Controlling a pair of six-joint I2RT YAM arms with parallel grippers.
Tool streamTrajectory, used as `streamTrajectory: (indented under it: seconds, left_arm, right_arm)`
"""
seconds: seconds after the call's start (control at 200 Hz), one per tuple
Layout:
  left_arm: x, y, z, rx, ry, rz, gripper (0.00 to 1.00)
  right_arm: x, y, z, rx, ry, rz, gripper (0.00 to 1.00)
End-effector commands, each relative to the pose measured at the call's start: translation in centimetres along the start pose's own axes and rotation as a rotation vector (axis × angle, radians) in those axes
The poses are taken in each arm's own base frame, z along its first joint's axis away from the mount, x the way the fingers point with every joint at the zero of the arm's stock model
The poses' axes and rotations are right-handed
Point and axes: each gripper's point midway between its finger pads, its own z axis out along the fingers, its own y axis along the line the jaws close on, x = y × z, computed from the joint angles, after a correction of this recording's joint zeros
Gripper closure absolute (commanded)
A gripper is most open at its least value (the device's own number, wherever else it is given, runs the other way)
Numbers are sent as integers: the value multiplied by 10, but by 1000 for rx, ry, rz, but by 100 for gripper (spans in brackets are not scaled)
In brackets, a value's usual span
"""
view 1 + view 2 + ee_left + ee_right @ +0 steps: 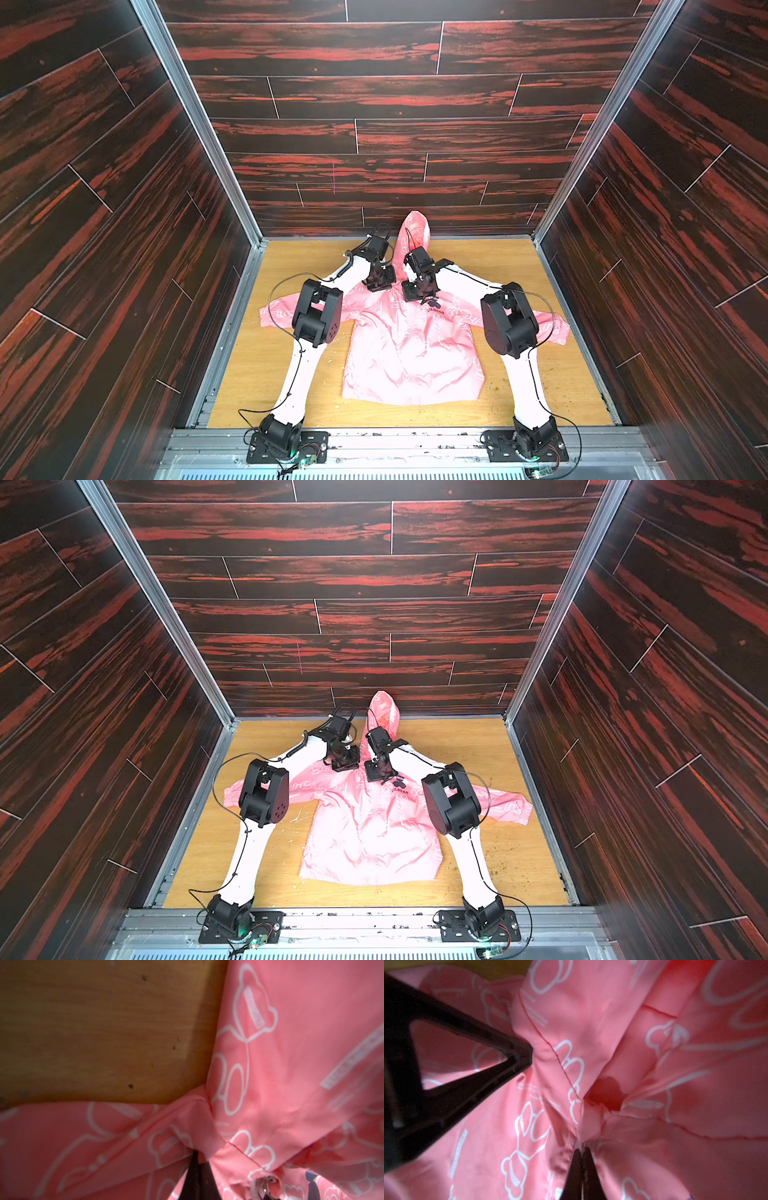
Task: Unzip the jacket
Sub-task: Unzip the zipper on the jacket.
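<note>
- Dark wood-pattern wall panels [395, 104] with red streaks enclose the cell on three sides.
- A light-brown wooden tabletop [291, 374] forms the floor, with small crumbs scattered on it.
- The small, shiny, light-pink hooded jacket [411, 353] [370, 837], printed with white bear outlines, lies front-up in the middle of the tabletop. Its sleeves are spread to both sides and its hem points toward the arm bases.
- The pink hood [415, 226] runs up against the back wall.
- Two white-and-black arms reach over the sleeves to the collar area.
- The left gripper [379, 286] [199, 1176] sits at the neck beside the hood, jaws together and pinching a gathered fold of the jacket.
- The right gripper [419, 294] [581, 1169] is just beside it, above the chest, with its jaws pressed together on bunched fabric.
- The dark bear logo [434, 308] lies just below the right gripper.
- A small metal zipper pull [265, 1184] shows at the collar, free of the left gripper's fingers.
</note>
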Motion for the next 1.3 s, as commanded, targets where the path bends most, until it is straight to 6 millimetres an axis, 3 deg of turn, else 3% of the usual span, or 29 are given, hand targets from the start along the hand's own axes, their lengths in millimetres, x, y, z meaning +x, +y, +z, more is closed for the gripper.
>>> streamTrajectory:
  seconds: [0.0,0.15,0.401,0.516,0.621,0.641,0.676,0.746,0.782,0.807,0.822,0.857,0.942,1.067,1.172,1.298]
  left_arm:
    - [-5,34,0,-60,-69,-147,100]
    - [-13,54,-13,-69,-127,-221,100]
    - [-15,65,-24,-90,-169,-227,100]
    - [-18,54,-29,-35,-187,-211,100]
    - [-26,21,-36,141,-206,-134,100]
    - [-25,15,-38,179,-210,-114,93]
    - [-28,5,-45,241,-236,-78,71]
    - [-34,-13,-65,336,-295,23,47]
    - [-36,-14,-75,339,-309,60,39]
    - [-37,-15,-81,345,-320,84,28]
    - [-39,-16,-85,356,-329,97,13]
    - [-42,-17,-94,388,-346,132,1]
    - [-52,-18,-113,446,-402,228,0]
    - [-52,-24,-122,522,-380,352,0]
    - [-40,-36,-121,625,-257,403,1]
    - [-19,-45,-127,699,-170,532,12]
  right_arm:
    - [1,18,-19,-46,-19,-41,100]
    - [11,20,-18,-41,-14,-43,100]
    - [26,19,-22,-24,-9,-51,100]
    - [28,18,-25,-20,-14,-61,100]
    - [22,14,-26,7,-28,-78,100]
    - [18,14,-27,15,-35,-82,100]
    - [14,13,-28,26,-41,-90,100]
    - [1,12,-31,46,-64,-111,100]
    - [-5,12,-33,54,-84,-120,100]
    - [-10,11,-34,61,-101,-128,100]
    - [-13,11,-36,67,-113,-130,100]
    - [-19,9,-39,82,-138,-139,100]
    - [-34,6,-47,114,-220,-176,100]
    - [-45,8,-56,126,-353,-279,100]
    - [-47,10,-65,130,-462,-370,100]
    - [-48,15,-76,118,-539,-468,100]
